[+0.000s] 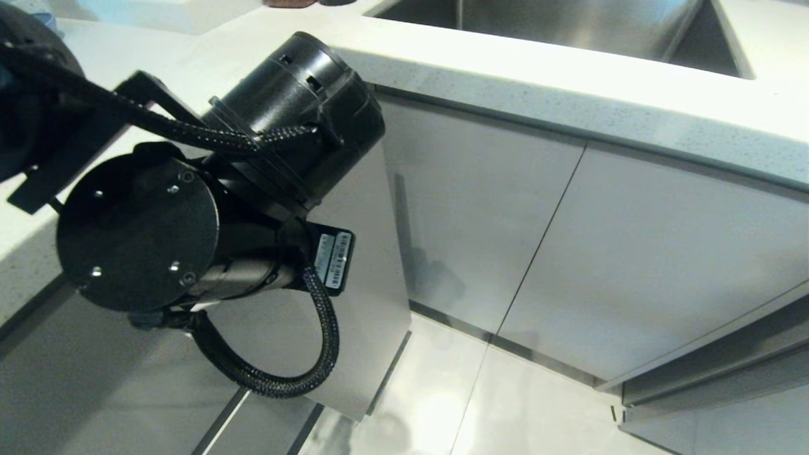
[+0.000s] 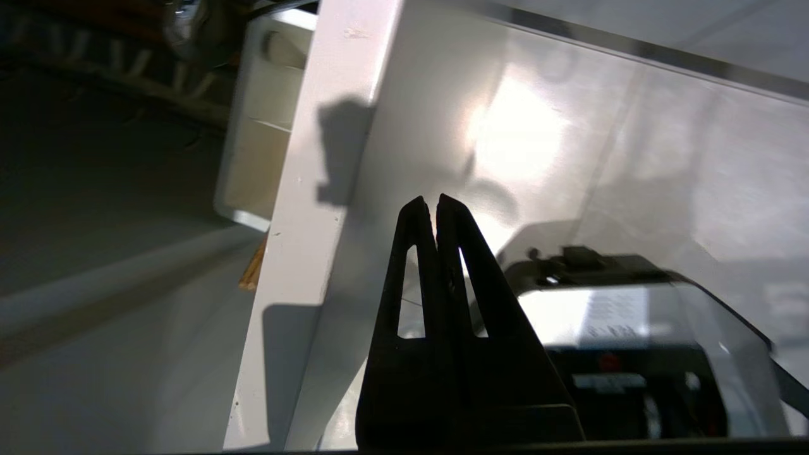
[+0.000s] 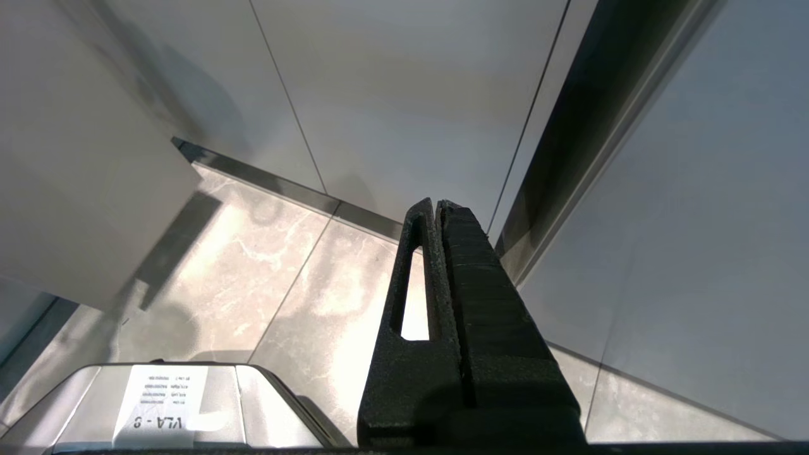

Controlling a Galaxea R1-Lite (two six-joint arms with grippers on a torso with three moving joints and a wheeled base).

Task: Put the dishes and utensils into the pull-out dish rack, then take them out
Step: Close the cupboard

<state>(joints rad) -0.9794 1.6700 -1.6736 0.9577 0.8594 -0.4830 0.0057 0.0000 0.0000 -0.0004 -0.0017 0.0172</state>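
Both grippers, left gripper [image 2: 436, 205] and right gripper [image 3: 436, 208], are closed and empty; dishes barely visible, progress can't be judged

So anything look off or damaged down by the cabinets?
Nothing stands out. The white drawer front stands ajar with no visible damage, the left gripper is shut and empty beside it, and the floor tiles look dry.

Head view looks down at cabinet fronts [image 1: 607, 253]; right wrist view faces same cabinets, left one the open drawer, floor [image 3: 303, 284] close
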